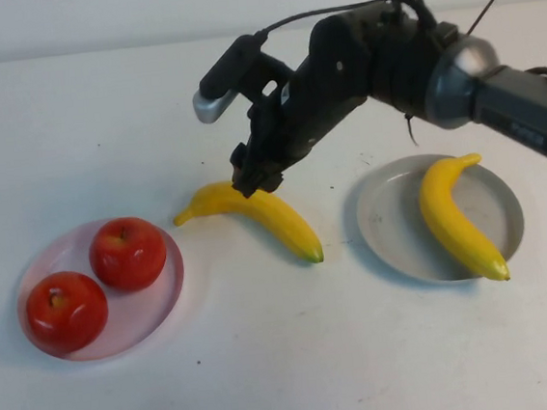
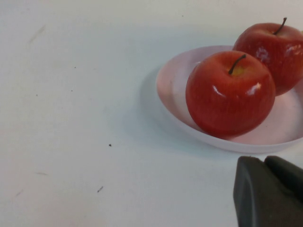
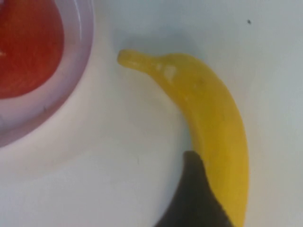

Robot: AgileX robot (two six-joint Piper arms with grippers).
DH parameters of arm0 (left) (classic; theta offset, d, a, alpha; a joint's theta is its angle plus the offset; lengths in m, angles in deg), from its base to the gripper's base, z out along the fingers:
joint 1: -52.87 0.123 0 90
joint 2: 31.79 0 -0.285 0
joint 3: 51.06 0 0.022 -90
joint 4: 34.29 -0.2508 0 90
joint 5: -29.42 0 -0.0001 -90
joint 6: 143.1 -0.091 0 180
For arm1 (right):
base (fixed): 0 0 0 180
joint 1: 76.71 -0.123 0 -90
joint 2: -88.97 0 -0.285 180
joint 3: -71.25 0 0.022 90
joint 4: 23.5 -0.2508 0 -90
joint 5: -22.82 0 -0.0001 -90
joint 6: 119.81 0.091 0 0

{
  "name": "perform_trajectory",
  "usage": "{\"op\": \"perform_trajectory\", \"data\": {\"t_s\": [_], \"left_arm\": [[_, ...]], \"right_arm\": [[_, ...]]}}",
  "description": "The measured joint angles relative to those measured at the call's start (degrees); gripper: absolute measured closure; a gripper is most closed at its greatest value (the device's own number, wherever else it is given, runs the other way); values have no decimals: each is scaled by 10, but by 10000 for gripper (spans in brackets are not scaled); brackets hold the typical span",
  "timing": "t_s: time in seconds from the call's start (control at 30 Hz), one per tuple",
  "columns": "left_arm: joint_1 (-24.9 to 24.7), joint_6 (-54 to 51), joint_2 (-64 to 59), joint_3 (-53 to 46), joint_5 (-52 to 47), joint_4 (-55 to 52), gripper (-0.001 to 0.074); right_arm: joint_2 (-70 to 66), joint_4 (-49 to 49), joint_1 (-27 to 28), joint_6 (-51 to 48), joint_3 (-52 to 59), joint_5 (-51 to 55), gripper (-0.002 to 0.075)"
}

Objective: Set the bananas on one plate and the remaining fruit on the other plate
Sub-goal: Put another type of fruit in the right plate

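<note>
One banana (image 1: 274, 215) lies on the white table between the plates. The other banana (image 1: 454, 217) lies on the grey plate (image 1: 393, 242) at the right. Two red apples (image 1: 127, 253) (image 1: 66, 310) sit on the pale pink plate (image 1: 166, 293) at the left. My right gripper (image 1: 252, 183) is low over the middle of the table banana and open. In the right wrist view one finger (image 3: 194, 189) overlaps the side of that banana (image 3: 208, 104); the other finger is out of view. My left gripper (image 2: 267, 163) is shut and empty near the pink plate (image 2: 170, 85), out of the high view.
The right arm (image 1: 405, 57) reaches in from the far right, above the grey plate's far side. Bare white table lies in front of both plates and behind the pink plate.
</note>
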Motion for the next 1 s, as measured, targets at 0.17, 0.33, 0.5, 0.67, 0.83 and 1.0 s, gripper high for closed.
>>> {"op": "perform_trajectory", "data": {"t_s": [0.17,0.33,0.5,0.67,0.83,1.0], "left_arm": [[0,0,0,0,0,0,734],[0,0,0,0,0,0,734],[0,0,0,0,0,0,734],[0,0,0,0,0,0,734],[0,0,0,0,0,0,734],[0,0,0,0,0,0,734]], "right_arm": [[-78,7,-11,-5,-70,9,300],[-123,36,-13,-28,-111,33,300],[-129,62,-13,-32,-114,33,300],[-135,69,-13,-33,-115,38,300],[-147,70,-13,-33,-116,46,301],[-147,70,-13,-33,-118,47,389]]}}
